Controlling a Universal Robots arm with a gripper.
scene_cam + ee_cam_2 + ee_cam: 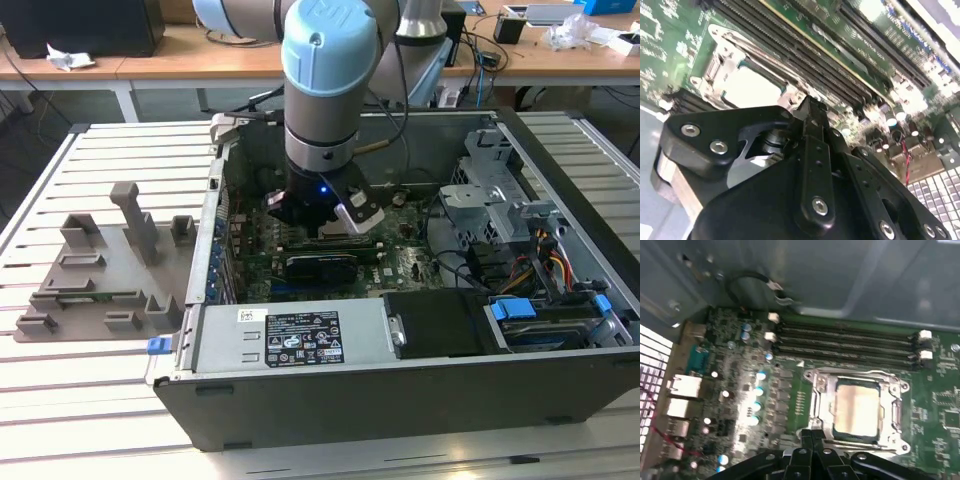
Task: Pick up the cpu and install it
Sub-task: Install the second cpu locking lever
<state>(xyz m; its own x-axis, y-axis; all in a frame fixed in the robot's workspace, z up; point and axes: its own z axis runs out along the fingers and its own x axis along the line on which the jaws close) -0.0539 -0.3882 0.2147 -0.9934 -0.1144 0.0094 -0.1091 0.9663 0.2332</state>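
Observation:
The cpu (856, 407) is a pale silver square lying flat in the motherboard socket, with the metal socket frame (815, 400) around it. In the second wrist view the cpu (757, 87) shows as a bright square just beyond the fingertips. My gripper (813, 436) hovers close above the socket's edge, its black fingers (812, 130) pressed together with nothing between them. In the exterior view the gripper (325, 225) is lowered into the open computer case (400, 390), over the middle of the motherboard.
Long memory slots (845, 342) run beside the socket. Capacitors and rear ports (687, 385) stand on its other side. The case holds a power supply (290, 340), a drive cage (490, 200) and coloured cables (550, 265). A grey parts fixture (100, 270) lies at the exterior view's left.

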